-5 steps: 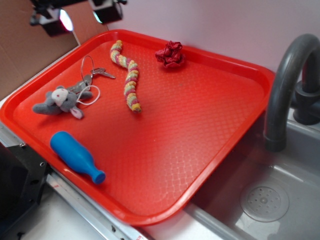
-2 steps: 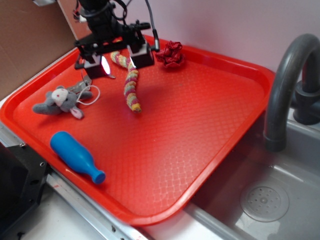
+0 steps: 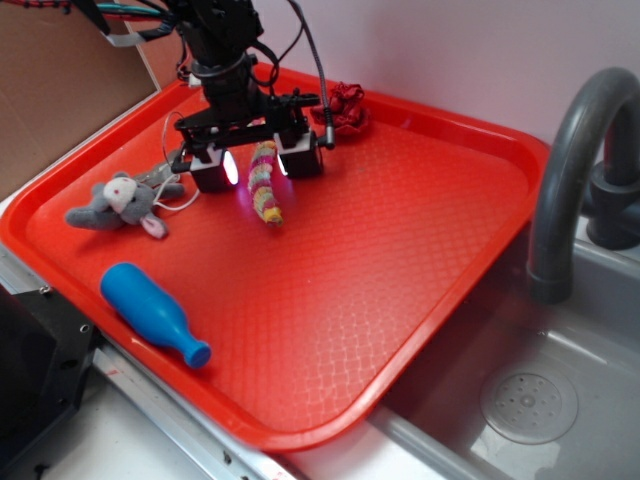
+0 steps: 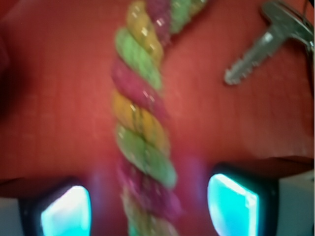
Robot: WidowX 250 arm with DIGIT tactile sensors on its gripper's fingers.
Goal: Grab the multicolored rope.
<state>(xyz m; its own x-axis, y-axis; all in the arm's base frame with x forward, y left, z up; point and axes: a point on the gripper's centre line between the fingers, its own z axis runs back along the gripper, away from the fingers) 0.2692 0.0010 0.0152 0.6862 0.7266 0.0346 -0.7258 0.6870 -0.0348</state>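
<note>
1. Two fingers spread wide, gripping nothing, either side of the multicolored rope, left of centre in the exterior view on the red tray; gripper low over the rope's middle.
2. Rope centred between the lit pads in the wrist view, running top to bottom. Risk: closing too high, pinching only the top strands, then slipping on lift.
3. Risk of driving too low: fingertips jamming on the tray floor, shifting the tray.
4. Key at upper right of the wrist view, well clear of the rope. Keyring and grey plush mouse close to the left-hand finger; sideways drift likely to snag them.
5. Soft twisted body: likely to sag or swing once raised.
</note>
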